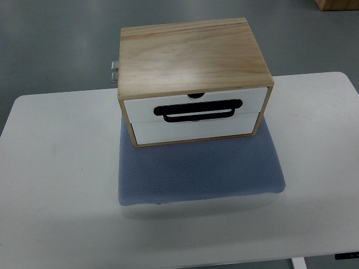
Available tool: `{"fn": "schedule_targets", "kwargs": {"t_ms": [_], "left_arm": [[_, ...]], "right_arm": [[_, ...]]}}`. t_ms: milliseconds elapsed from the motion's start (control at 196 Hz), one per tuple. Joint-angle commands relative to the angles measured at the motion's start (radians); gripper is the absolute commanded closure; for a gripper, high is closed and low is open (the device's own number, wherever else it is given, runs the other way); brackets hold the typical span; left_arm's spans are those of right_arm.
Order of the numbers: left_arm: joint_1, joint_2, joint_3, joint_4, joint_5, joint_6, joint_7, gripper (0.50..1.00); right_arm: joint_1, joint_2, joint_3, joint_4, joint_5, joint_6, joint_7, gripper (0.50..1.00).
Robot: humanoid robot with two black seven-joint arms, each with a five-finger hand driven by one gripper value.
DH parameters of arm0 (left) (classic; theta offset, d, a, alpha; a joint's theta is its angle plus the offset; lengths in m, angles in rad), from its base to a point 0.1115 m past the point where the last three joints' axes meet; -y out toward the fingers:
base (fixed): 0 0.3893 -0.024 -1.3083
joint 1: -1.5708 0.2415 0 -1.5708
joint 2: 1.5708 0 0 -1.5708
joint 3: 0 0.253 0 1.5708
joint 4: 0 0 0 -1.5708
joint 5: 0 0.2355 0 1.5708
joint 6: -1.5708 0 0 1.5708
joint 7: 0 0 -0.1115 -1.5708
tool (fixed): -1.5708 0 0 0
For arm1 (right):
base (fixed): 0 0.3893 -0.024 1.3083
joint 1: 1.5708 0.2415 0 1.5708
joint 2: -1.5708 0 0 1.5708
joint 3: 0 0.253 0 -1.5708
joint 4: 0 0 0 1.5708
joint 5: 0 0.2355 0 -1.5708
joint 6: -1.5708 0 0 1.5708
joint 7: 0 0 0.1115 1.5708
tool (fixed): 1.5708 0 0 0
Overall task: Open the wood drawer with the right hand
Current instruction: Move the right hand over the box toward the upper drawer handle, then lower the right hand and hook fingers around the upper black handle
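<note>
A small wooden drawer box (190, 59) with a light wood top stands on a blue-grey foam pad (196, 168) in the middle of the white table (56, 168). Its white front faces me and holds two drawers. The upper drawer front (140, 106) carries a black bar handle (197, 112), and a small finger notch (195, 95) sits at its top edge. The lower drawer front (190, 130) is plain white. Both drawers look pushed in flush. Neither hand nor arm shows anywhere in the picture.
The pad reaches well in front of the box, toward the table's near edge. Small metal parts stick out from the box's left side. Grey floor lies beyond the table, with a brown box corner (336, 4) at the top right.
</note>
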Motion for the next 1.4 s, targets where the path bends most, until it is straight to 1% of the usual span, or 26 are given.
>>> {"fn": "schedule_targets", "kwargs": {"t_ms": [0,280,413,484,581,688,831,943,1024,1142,1264,1396], "left_arm": [[0.000,0.000,-0.001,0.000,0.000,0.000,0.000,0.500],[-0.001,0.000,-0.001,0.000,0.000,0.000,0.000,0.500],[0.000,0.000,-0.001,0.000,0.000,0.000,0.000,0.500],[-0.001,0.000,0.001,0.000,0.000,0.000,0.000,0.500],[0.000,0.000,-0.001,0.000,0.000,0.000,0.000,0.500],[0.000,0.000,-0.001,0.000,0.000,0.000,0.000,0.500],[-0.001,0.000,0.001,0.000,0.000,0.000,0.000,0.500],[0.000,0.000,-0.001,0.000,0.000,0.000,0.000,0.500],[0.000,0.000,-0.001,0.000,0.000,0.000,0.000,0.500],[0.000,0.000,-0.001,0.000,0.000,0.000,0.000,0.500],[-0.001,0.000,0.001,0.000,0.000,0.000,0.000,0.500],[-0.001,0.000,-0.001,0.000,0.000,0.000,0.000,0.500]], "right_arm": [[0.108,0.009,-0.086,0.062,-0.026,0.032,-0.014,0.558],[0.315,0.089,-0.261,0.231,-0.040,0.038,-0.020,0.558],[0.380,0.139,-0.329,0.285,-0.043,0.038,-0.020,0.558],[0.401,0.185,-0.355,0.306,-0.043,0.035,-0.019,0.560],[0.404,0.243,-0.361,0.308,-0.048,0.029,-0.020,0.560],[0.403,0.283,-0.362,0.314,-0.051,0.029,-0.023,0.560],[0.397,0.316,-0.362,0.337,-0.051,0.017,-0.086,0.560],[0.381,0.342,-0.369,0.343,-0.051,-0.009,-0.140,0.560],[0.371,0.360,-0.370,0.343,-0.051,-0.023,-0.168,0.560],[0.361,0.380,-0.372,0.343,-0.051,-0.032,-0.177,0.560],[0.355,0.401,-0.372,0.345,-0.051,-0.058,-0.209,0.560],[0.343,0.408,-0.372,0.349,-0.049,-0.062,-0.226,0.560]]}}
